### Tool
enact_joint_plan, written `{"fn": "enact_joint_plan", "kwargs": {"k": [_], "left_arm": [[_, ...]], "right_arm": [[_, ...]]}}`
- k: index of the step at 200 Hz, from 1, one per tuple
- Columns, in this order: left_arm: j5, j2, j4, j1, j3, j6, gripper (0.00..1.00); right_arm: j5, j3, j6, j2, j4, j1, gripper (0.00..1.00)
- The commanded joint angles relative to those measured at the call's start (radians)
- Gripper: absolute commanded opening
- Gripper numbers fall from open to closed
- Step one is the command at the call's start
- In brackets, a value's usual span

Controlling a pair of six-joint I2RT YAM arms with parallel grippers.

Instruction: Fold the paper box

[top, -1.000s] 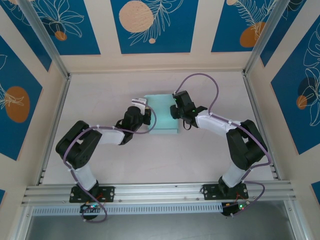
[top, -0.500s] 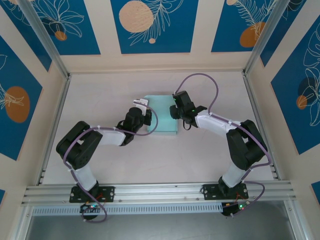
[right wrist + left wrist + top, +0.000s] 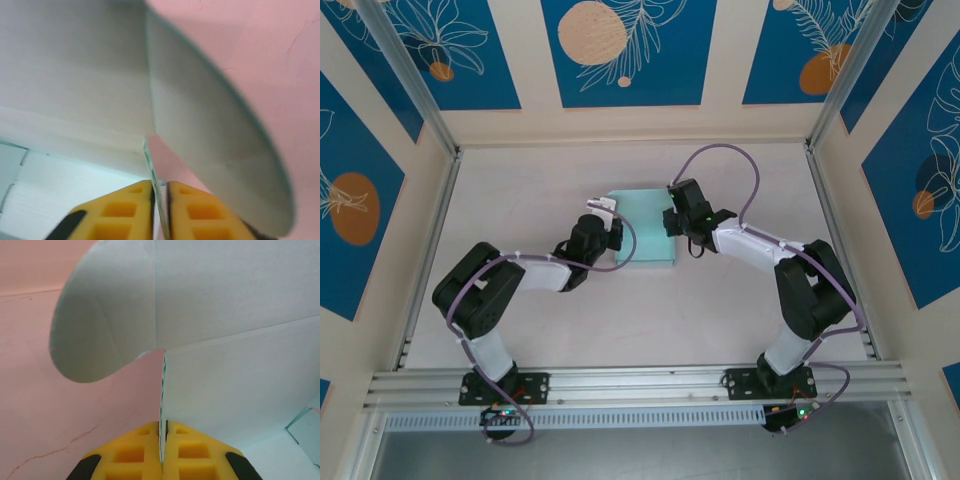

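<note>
Two pincers grip one pale blue paper box (image 3: 645, 235) from opposite sides as it sits on the pinkish table (image 3: 520, 190).

The step in hand looks like raising the two side walls. To do it well, I would turn both walls up about their creases at the same pace. Each pinch should stay firm and neither arm should tug outward, since card this thin could slip free or buckle.

On the left, the left gripper (image 3: 163, 429) has its yellow pads (image 3: 130, 455) pressed together on a thin edge of the card, which rises straight out from between the fingertips. A rounded left flap (image 3: 95, 330) curls above and to the left of the tips. Broad box panels spread above and to their right.

On the right, the right gripper (image 3: 159, 187) is closed down to a sliver, pinching another card edge that runs up between its fingertips. The box's pale interior lies above and to the left of those tips. A rounded right flap (image 3: 215, 140) sweeps off to their right, over bare table.
</note>
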Motion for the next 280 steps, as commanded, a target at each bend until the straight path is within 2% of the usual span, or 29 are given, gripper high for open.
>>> {"fn": "enact_joint_plan", "kwargs": {"k": [1,78,105,144,182,230,280], "left_arm": [[-0.015,-0.015,0.008,-0.010,0.017,-0.021,0.00],[-0.142,-0.001,0.053,-0.049,-0.033,-0.129,0.00],[-0.152,-0.011,0.061,-0.051,-0.059,-0.142,0.00],[-0.140,-0.038,0.110,-0.051,-0.121,-0.129,0.00],[-0.094,-0.014,0.189,-0.051,-0.126,-0.113,0.00],[-0.089,0.075,0.287,-0.062,-0.041,-0.124,0.00],[-0.168,0.120,0.365,-0.142,-0.077,-0.104,0.00]], "right_arm": [[0.002,0.031,0.031,-0.038,-0.016,0.014,0.11],[0.155,0.025,0.151,0.020,-0.005,0.132,0.10],[0.239,0.004,0.170,0.037,0.037,0.183,0.10],[0.280,-0.092,0.196,0.015,0.155,0.218,0.07],[0.289,-0.183,0.148,-0.020,0.320,0.205,0.07],[0.244,-0.215,0.108,-0.010,0.451,0.118,0.07],[0.309,-0.344,0.176,-0.037,0.520,0.151,0.07]]}}
